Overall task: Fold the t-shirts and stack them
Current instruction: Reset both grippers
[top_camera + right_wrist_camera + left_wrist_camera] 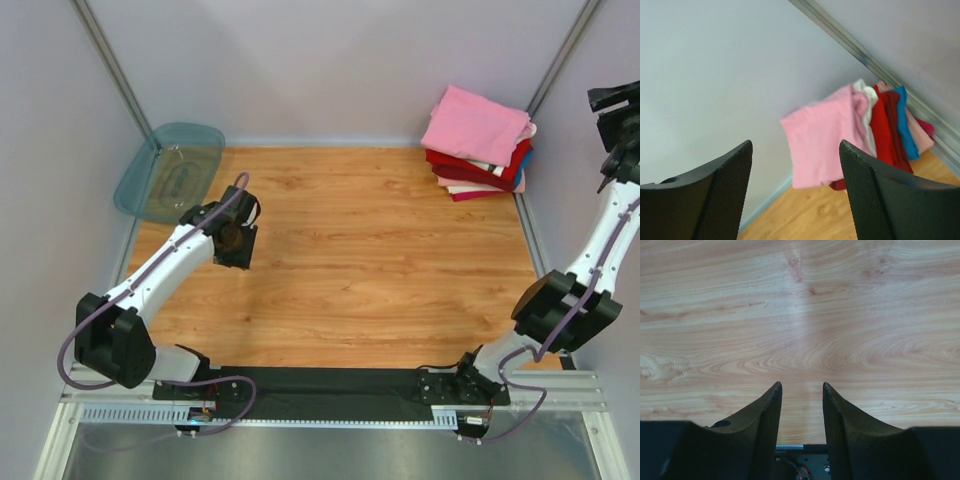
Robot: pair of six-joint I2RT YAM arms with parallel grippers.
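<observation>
Your left gripper (801,386) hangs over the wooden table (370,250). Its two dark fingers are parted by a narrow gap and nothing is between them. Ahead of the fingertips and on both sides of them, the left wrist view shows only bare wood grain. No cloth is near these fingers.

Your right gripper (795,142) is raised by the right-hand wall, well above the table. Its fingers are spread wide and are empty. The stack of t-shirts (478,145) lies ahead of these fingertips and well apart from them, in the far right corner of the table, close to where the two walls meet. In the right wrist view the stack shows in the gap between the two fingers, reaching past the tip of the right-hand one.

The pink shirt (820,137) lies folded on top of the stack. It faces the fingers and covers most of what is beneath it. Under it, edges of a white shirt (869,100), a red shirt (885,130) and a blue shirt (905,125) stick out on the side beyond the right-hand finger. A pale layer and a further red one are at the bottom. The stack is uneven, with its edges not lined up.

A clear teal tray (170,170) leans in the far left corner, just beyond your left gripper and not touching it. The stack sits across the table from the left fingers, well apart from them.
</observation>
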